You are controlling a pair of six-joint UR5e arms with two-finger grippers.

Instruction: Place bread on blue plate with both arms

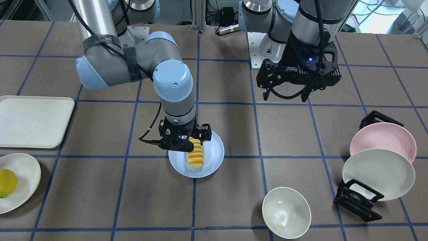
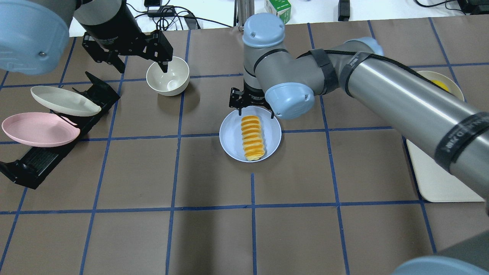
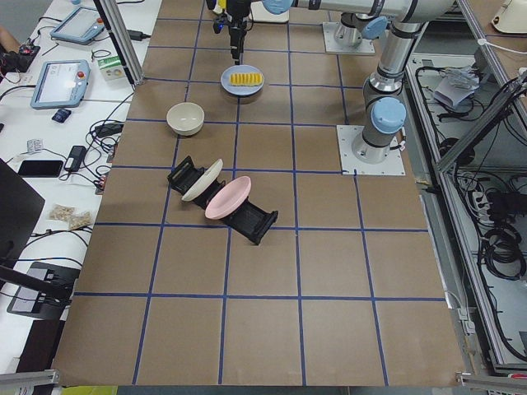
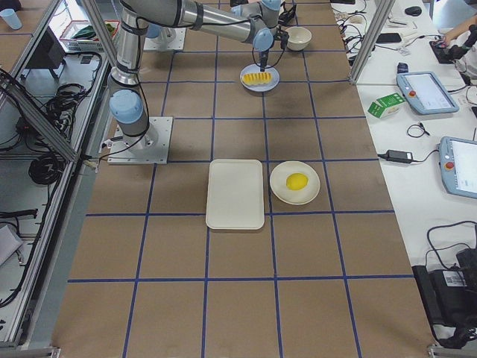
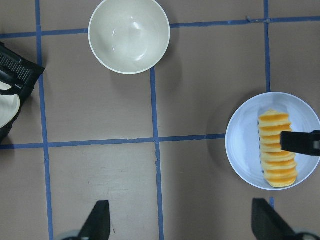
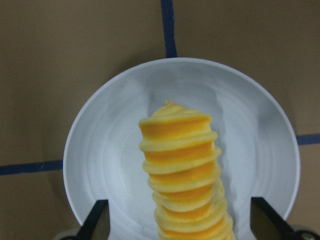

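Note:
The bread (image 1: 195, 155), a ridged yellow-and-orange loaf, lies flat on the blue plate (image 1: 215, 147) near the table's middle. It also shows in the overhead view (image 2: 252, 137) and the right wrist view (image 6: 182, 170). My right gripper (image 1: 189, 139) hangs above the loaf's middle with its fingers (image 6: 97, 222) spread wide on either side, not touching it. My left gripper (image 2: 141, 67) is open and empty, raised above bare table on the robot's side of the white bowl (image 2: 168, 76), well apart from the plate (image 5: 242, 145).
A black rack (image 2: 30, 164) holds a pink plate (image 2: 38, 130) and a cream plate (image 2: 63, 101) on the robot's left side. On its right lie a cream tray (image 1: 33, 120) and a cream plate with a yellow fruit (image 1: 6, 182).

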